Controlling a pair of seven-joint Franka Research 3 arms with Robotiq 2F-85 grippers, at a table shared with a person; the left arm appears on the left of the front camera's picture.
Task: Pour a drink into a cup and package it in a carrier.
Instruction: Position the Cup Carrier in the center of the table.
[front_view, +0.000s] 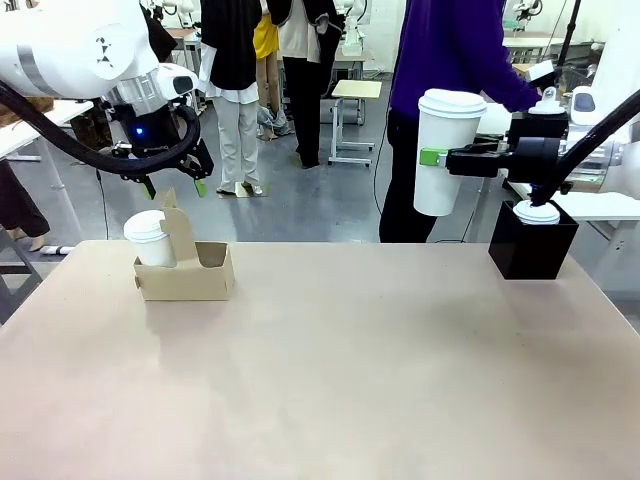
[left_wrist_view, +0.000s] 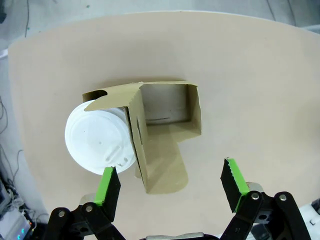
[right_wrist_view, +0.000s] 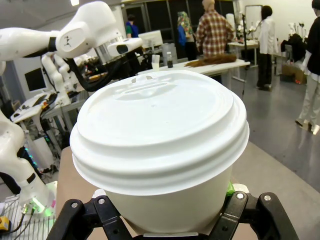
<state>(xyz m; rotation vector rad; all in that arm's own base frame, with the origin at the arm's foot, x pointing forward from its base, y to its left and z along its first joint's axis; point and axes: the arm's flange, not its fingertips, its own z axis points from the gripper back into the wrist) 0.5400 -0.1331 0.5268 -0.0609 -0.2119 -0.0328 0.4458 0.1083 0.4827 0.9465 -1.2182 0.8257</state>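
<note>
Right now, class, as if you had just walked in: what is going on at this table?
The robot's right hand grips a tall lidded white cup, holding it upright in the air near a black box. Its left hand hangs open above a brown cardboard carrier, which has a shorter lidded cup in one slot; the slot beside it is empty. A person in purple stands at the far side.

A: The cup (front_view: 437, 190) between the right gripper's (front_view: 434, 158) pads (front_view: 430, 157)?
B: Plain white — pads green, fingers (front_view: 478, 160) black.
A: Below the left gripper (left_wrist_view: 170, 170)?
B: Brown carrier (left_wrist_view: 165, 125), white-lidded short cup (left_wrist_view: 97, 142) — tan table (left_wrist_view: 240, 75).
</note>
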